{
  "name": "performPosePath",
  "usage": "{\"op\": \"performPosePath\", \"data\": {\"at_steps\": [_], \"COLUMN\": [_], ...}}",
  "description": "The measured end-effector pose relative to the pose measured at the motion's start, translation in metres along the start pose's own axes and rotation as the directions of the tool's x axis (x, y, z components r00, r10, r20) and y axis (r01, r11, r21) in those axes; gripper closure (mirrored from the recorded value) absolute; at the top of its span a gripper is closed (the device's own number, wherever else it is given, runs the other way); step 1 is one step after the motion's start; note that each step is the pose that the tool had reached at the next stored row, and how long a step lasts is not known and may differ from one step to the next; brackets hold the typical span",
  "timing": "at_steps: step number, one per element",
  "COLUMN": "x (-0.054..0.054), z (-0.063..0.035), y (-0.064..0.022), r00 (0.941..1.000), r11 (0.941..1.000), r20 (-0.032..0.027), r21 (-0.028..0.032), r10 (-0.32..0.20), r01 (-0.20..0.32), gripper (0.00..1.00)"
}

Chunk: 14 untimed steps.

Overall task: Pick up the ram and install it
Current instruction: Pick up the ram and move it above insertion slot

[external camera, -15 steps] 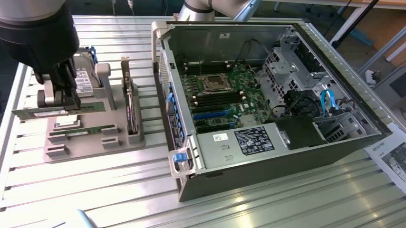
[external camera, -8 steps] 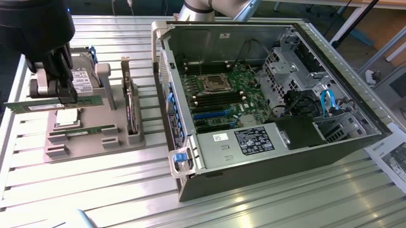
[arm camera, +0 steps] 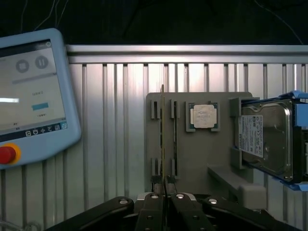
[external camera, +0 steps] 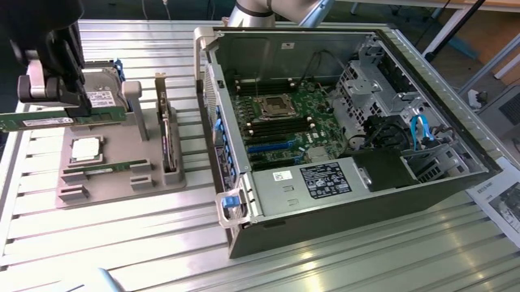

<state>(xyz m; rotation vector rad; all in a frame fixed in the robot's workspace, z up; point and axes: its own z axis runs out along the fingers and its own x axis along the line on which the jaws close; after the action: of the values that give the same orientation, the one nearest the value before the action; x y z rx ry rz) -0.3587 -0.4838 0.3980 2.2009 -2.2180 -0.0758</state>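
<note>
The gripper, its top cut off, pinches the ram above the gray holder. In the holder sit a silver chip, a hard drive and another green stick.

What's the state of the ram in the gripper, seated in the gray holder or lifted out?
Lifted out. The gripper is shut on the ram, which hangs level above the gray holder.

We see a ribbed metal tabletop. Toward the exterior view's left a grey holder block sits on it, and just to its right stands an open computer case. A printed sheet lies at the right edge. In the wrist view, a teach pendant overlaps the tabletop's edge.
</note>
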Motion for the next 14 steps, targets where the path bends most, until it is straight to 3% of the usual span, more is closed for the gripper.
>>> {"op": "performPosePath", "data": {"at_steps": [8,14], "x": [0.0000,0.0011], "z": [-0.0046,-0.0049], "y": [-0.0002,-0.0091], "r00": [1.0000,1.0000], "r11": [1.0000,1.0000], "r20": [0.0000,0.0001], "r21": [0.0000,-0.0006], "r10": [0.000,0.000], "r01": [0.000,0.000], "gripper": [0.88,0.88]}}
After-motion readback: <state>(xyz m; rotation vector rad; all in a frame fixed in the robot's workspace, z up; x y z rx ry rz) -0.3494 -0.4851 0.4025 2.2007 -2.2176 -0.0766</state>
